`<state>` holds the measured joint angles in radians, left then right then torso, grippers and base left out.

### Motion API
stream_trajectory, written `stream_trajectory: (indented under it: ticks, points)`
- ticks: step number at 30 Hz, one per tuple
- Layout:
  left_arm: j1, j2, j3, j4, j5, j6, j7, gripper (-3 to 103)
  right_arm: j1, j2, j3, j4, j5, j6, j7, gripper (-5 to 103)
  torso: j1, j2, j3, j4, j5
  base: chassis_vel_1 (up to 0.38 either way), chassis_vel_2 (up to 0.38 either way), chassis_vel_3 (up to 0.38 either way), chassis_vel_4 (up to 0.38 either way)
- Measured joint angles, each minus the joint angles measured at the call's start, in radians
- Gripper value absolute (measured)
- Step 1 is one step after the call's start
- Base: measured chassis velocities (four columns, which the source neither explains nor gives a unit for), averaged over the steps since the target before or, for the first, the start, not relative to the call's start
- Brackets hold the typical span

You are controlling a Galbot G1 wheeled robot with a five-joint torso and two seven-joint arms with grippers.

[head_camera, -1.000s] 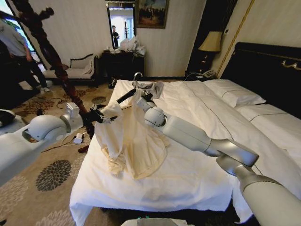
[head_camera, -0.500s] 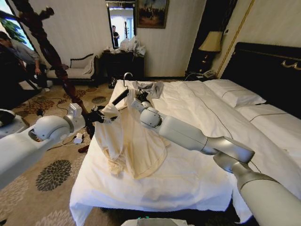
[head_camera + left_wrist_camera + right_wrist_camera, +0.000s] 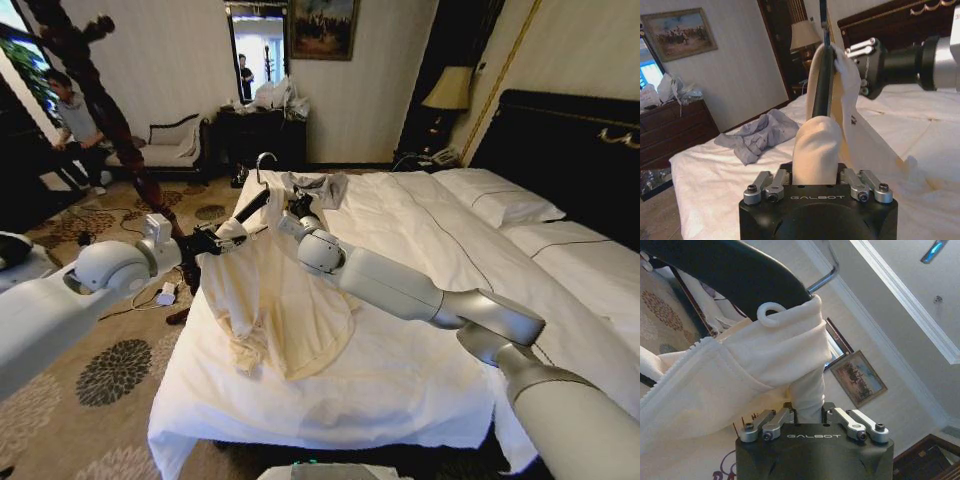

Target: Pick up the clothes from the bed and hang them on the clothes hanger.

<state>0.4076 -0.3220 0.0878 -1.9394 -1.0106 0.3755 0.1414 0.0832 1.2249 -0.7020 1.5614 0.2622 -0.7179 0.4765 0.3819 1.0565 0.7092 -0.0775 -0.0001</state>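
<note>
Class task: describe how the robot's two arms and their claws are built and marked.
Both arms have smooth silver-white shells with rounded joints. The left claw and right claw each have a black housing printed GALBOT, with silver metal finger linkages fastened by dark bolts.

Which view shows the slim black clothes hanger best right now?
Head view: the slim black clothes hanger shows with its silver hook, cream shirt draped below. Left wrist view shows it edge-on; right wrist view shows one black arm close up.
</note>
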Motion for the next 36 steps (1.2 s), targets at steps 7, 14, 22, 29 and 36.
stream_trajectory:
  ticks: [7,14,22,29,36]
  points:
    - [0.008,0.015,-0.017,-0.008,-0.025,-0.002,0.007,22,-0.002,-0.006,-0.008,0.000,-0.012,0.017,0.000,22,0.000,0.000,0.000,-0.0004,0.0001,0.000,0.000,0.000,0.000]
    - [0.017,0.016,-0.022,-0.009,-0.024,-0.006,0.005,22,0.001,-0.006,-0.014,0.001,-0.017,0.025,0.002,22,0.000,0.000,0.000,-0.0003,0.0001,0.000,0.000,0.000,0.000]
    - [0.027,0.017,-0.035,-0.012,0.012,-0.028,0.001,22,0.000,-0.007,-0.012,0.005,-0.012,0.030,0.013,22,0.000,0.000,0.000,-0.0003,0.0001,0.000,0.000,0.000,0.000]
    - [0.034,0.006,-0.040,-0.016,0.080,-0.066,-0.016,21,0.004,0.005,-0.012,0.008,-0.009,0.038,0.018,33,0.000,0.000,0.000,0.0000,0.0000,0.000,0.000,0.000,0.000]
    - [0.033,-0.004,-0.046,-0.014,0.083,-0.086,-0.027,21,0.017,-0.001,-0.012,0.015,-0.008,0.029,0.013,60,0.000,0.000,0.000,-0.0003,0.0001,0.000,0.000,0.000,0.000]
